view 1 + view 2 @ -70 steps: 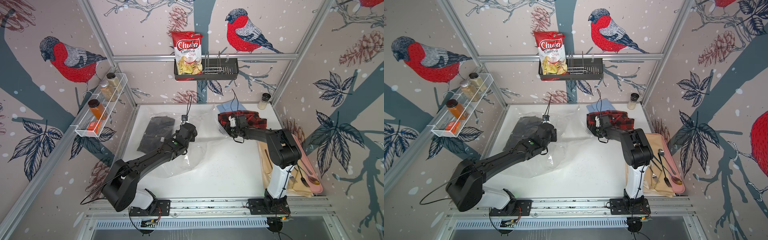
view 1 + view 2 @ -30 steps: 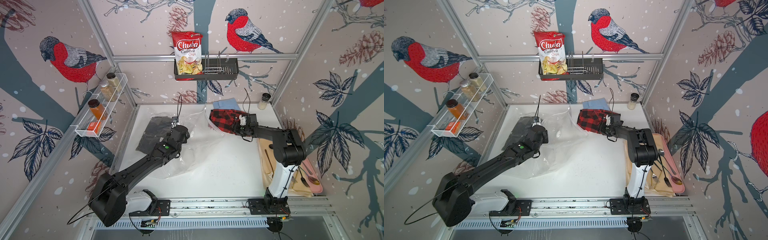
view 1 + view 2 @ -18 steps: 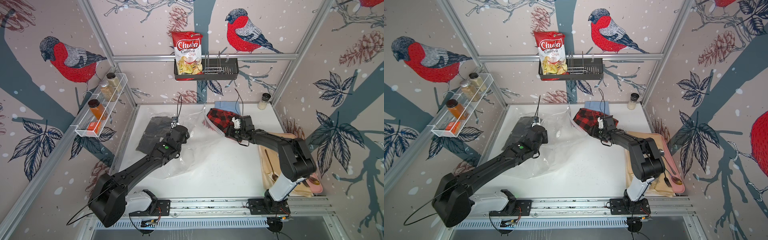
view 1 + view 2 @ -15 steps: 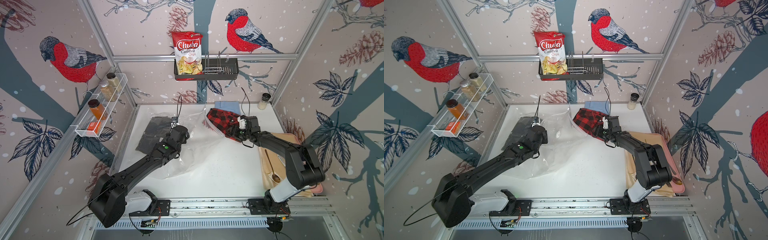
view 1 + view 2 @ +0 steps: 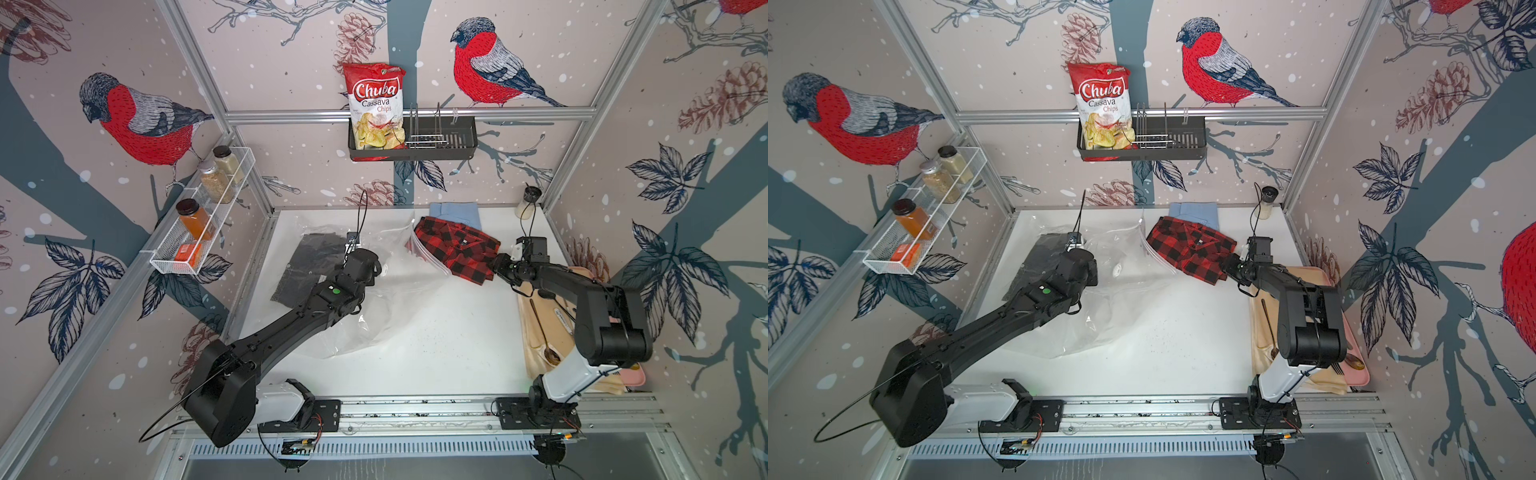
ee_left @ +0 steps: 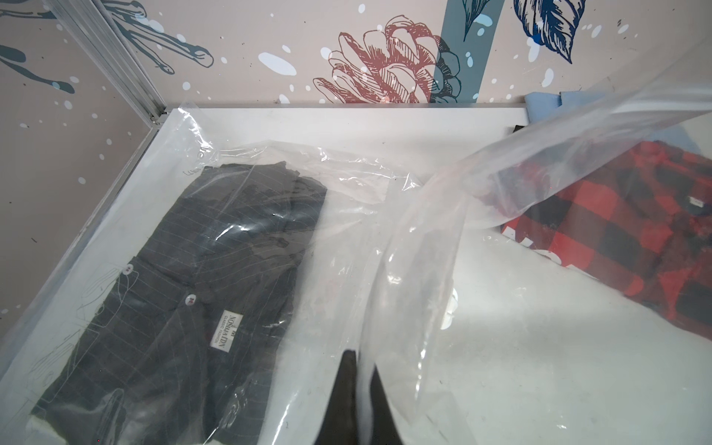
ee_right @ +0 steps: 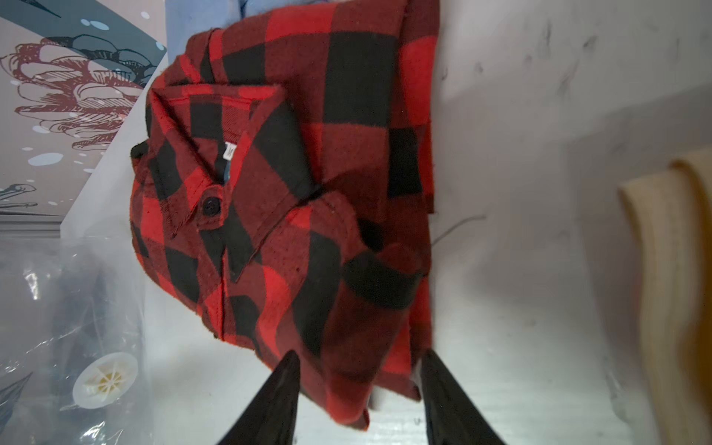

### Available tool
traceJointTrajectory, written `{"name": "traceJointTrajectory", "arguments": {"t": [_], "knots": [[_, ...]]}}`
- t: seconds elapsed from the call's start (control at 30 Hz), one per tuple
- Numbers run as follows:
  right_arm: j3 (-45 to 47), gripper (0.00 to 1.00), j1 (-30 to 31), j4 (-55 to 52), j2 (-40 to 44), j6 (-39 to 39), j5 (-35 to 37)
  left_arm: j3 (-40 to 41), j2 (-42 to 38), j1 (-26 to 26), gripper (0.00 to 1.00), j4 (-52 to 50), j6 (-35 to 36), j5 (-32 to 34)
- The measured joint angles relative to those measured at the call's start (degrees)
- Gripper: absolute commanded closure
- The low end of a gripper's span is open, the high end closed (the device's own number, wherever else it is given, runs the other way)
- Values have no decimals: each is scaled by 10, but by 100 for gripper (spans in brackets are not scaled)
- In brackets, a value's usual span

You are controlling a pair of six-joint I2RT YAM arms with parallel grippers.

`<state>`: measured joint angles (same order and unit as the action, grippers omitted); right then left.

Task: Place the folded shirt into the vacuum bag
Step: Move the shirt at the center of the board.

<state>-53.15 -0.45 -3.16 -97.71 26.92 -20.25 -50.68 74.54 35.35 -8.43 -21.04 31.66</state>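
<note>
1. The left pincer is pinching together on the upper sheet of the vacuum bag, holding it raised off the desk.
2. The bag is lying across the desk's 10 o'clock area in both top views, with a dark striped shirt inside it.
3. The red plaid shirt is sitting folded at about 1 o'clock on the desk, its 9 o'clock edge overlapping the bag's open mouth.
4. The right pincer is standing with jaws apart, straddling the plaid shirt's hem at its 4 o'clock corner; they are possibly brushing the cloth.
</note>
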Motion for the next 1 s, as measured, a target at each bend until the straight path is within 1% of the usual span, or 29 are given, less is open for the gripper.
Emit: {"name": "traceJointTrajectory", "arguments": {"t": [0.13, 0.3, 0.4, 0.47, 0.53, 0.63, 0.8, 0.83, 1.0], "knots": [[-16, 47, -6, -8, -33, -7, 5, 0, 0, -3, 100, 0, 0, 0], [-16, 37, -3, -11, -50, -15, 8, 0, 0, -5, 100, 0, 0, 0], [-5, 36, 3, 6, -45, -17, 7, 0, -1, -5, 100, 0, 1, 0], [0, 41, 7, 14, -43, -17, 12, 0, -1, -6, 100, 0, 1, 0], [3, 54, 12, 26, -48, -17, 15, 0, 1, -6, 100, 0, 1, -1], [9, 76, 17, 42, -57, -17, 16, 0, 5, -7, 100, 0, 3, -2], [29, 98, 21, 33, -33, -14, 16, 0, 8, -9, 100, 1, 4, -2], [34, 100, 23, 25, -19, -13, 15, 0, 8, -10, 100, 1, 4, -2], [50, 100, 37, 1, 63, 3, 7, 0, 10, -11, 100, 3, 5, -5]]}}
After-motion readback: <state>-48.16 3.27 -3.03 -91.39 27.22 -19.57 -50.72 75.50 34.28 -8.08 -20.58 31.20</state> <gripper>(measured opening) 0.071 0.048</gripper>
